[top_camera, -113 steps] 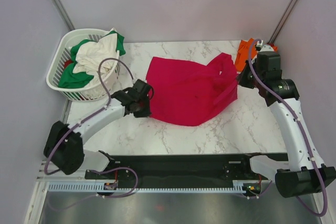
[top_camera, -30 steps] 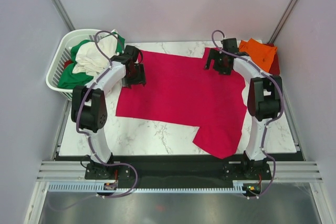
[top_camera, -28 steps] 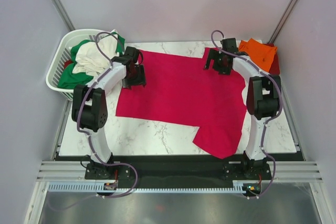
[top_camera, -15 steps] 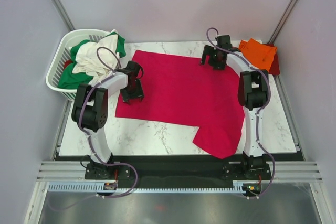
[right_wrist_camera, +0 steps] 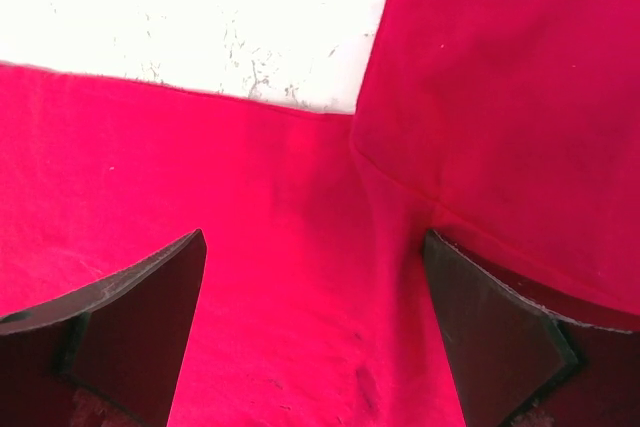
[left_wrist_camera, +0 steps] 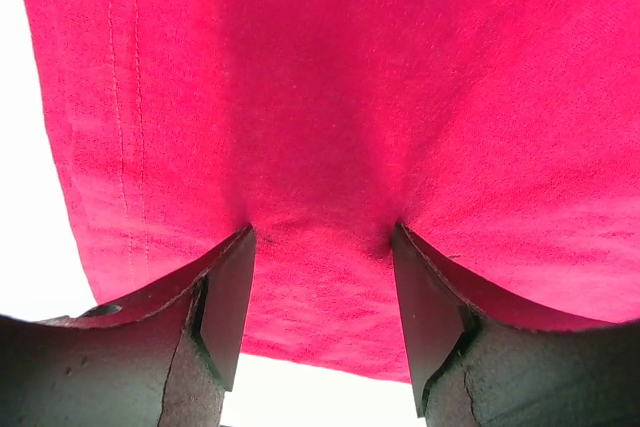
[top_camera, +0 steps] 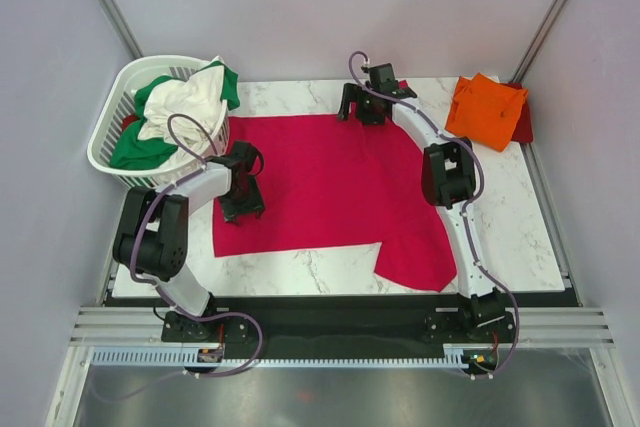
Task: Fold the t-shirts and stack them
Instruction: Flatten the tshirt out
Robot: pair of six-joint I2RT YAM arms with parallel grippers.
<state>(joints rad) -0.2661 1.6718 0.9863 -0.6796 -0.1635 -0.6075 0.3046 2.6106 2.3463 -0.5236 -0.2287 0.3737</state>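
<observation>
A crimson-pink t-shirt [top_camera: 330,182] lies spread flat across the marble table, with one flap [top_camera: 415,257] reaching the near edge. My left gripper [top_camera: 241,202] stands on the shirt's left edge. In the left wrist view this gripper [left_wrist_camera: 322,237] is partly open, both fingertips [left_wrist_camera: 228,292] pressing into the pink cloth [left_wrist_camera: 330,97], which puckers a little between them. My right gripper [top_camera: 362,110] is at the shirt's far edge. In the right wrist view it [right_wrist_camera: 315,242] is wide open over the cloth and a sleeve seam [right_wrist_camera: 400,182]. An orange t-shirt [top_camera: 487,110] lies on a dark red one [top_camera: 524,127] at the far right.
A white slatted basket [top_camera: 103,152] at the far left holds green [top_camera: 140,152] and cream-white [top_camera: 185,107] shirts. Bare marble [top_camera: 520,207] shows right of the pink shirt. Grey walls close in both sides and the back.
The left gripper slid toward me along the shirt's left edge and opened partway. The right gripper swept left along the far edge. The shirt now lies squarer and flatter.
</observation>
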